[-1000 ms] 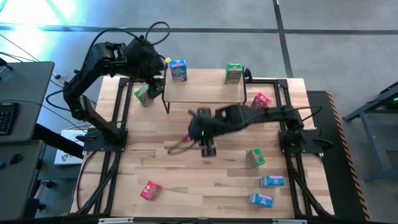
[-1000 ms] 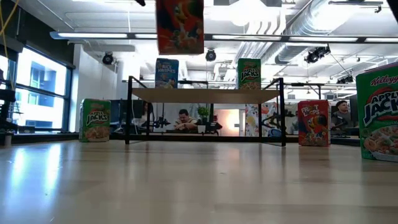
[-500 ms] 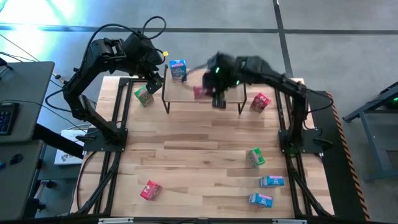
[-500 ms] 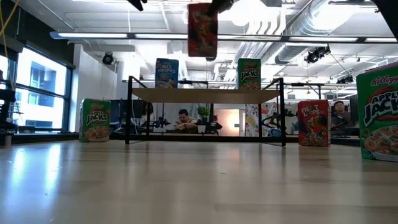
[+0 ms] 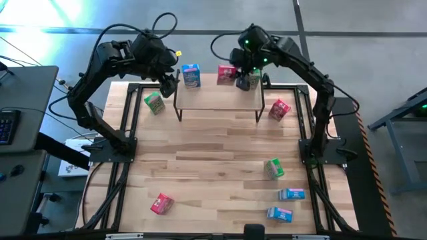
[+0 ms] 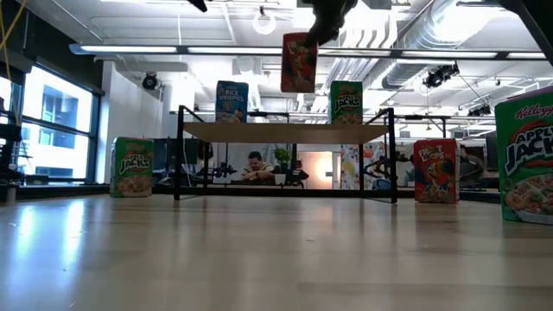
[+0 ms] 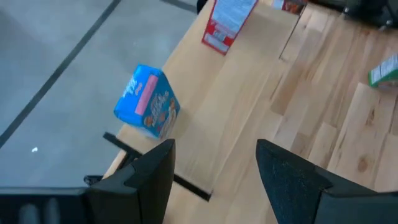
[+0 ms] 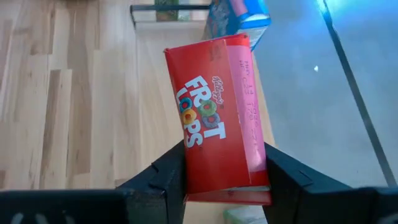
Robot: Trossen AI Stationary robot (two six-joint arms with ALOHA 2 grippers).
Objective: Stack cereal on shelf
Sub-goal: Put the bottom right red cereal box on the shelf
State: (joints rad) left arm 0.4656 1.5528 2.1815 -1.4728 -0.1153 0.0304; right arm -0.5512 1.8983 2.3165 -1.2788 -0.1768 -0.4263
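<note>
high view: right gripper [image 5: 235, 72] up at about 12 o'clock of the table [image 5: 220, 180], over the back edge of the shelf [image 5: 217, 100], clamped on a red froot loops box [image 5: 226, 75]. blue rice krispies box [image 5: 191, 75] standing on the shelf toward 11 o'clock, green apple jacks box [image 5: 252, 81] just beside the held box toward 1 o'clock, partly hidden by the arm. left gripper [image 5: 168, 85] hanging off the shelf's 9 o'clock end, near a loose green box [image 5: 154, 102]. more cereal scattered at 3, 5 and 7 o'clock.

low view: red box [image 6: 298, 62] hanging clear above the board [image 6: 285, 131], between the blue box [image 6: 232, 101] and the green one [image 6: 346, 102], tilted slightly. risk: released from up here, likely to tip or bounce off the back edge.

left wrist view: left fingers [image 7: 152, 171] parted, nothing between them; blue box [image 7: 147, 102] near the shelf's rim, easily knocked off by a careless pass.

right wrist view: right fingers [image 8: 168, 174] pinching only the lower end of the froot loops box [image 8: 214, 118], box leaning askew. risk: pivoting in the grip, landing crooked, or nudging the green neighbour on the way down.
</note>
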